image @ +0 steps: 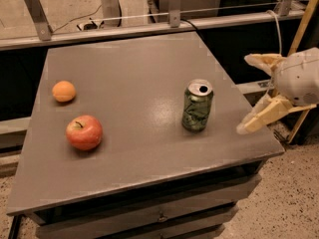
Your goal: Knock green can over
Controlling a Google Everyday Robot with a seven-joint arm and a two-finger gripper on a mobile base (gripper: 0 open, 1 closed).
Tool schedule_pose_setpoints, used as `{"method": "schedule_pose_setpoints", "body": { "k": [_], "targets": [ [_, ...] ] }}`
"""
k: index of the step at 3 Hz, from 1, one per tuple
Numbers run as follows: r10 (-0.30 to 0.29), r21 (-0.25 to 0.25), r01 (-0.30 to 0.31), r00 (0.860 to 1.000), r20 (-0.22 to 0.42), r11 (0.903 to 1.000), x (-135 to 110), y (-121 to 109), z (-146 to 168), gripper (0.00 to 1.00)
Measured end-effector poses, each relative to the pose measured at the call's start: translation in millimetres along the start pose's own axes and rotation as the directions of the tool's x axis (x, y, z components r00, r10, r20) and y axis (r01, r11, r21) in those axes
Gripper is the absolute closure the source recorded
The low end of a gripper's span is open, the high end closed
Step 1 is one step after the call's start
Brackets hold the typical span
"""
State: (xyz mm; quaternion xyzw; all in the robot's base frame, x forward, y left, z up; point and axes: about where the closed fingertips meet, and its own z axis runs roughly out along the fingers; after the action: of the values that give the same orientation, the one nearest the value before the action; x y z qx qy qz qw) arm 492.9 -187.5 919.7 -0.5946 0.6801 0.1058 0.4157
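The green can (pixel 197 106) stands upright on the grey table (pixel 129 73), right of its middle, with its silver top and pull-tab opening facing up. My gripper (pixel 250 92) is at the right edge of the table, to the right of the can and apart from it. Its two pale fingers (pixel 260 116) are spread wide and point left toward the can. It holds nothing.
A red apple (pixel 84 132) and a small orange (pixel 64 91) lie on the left part of the table. A metal rail (pixel 149 26) with posts runs behind the table. Drawers sit below the tabletop's front edge. Speckled floor shows at the right.
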Motion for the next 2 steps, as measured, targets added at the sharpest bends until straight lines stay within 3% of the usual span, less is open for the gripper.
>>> {"method": "schedule_pose_setpoints", "body": {
  "k": [1, 2],
  "targets": [
    [0.006, 0.009, -0.009, 0.958, 0.287, 0.9999, -28, -8, 19, 0.0],
    [0.066, -0.037, -0.054, 0.851, 0.521, 0.9978, -64, -12, 21, 0.0]
  ]
}}
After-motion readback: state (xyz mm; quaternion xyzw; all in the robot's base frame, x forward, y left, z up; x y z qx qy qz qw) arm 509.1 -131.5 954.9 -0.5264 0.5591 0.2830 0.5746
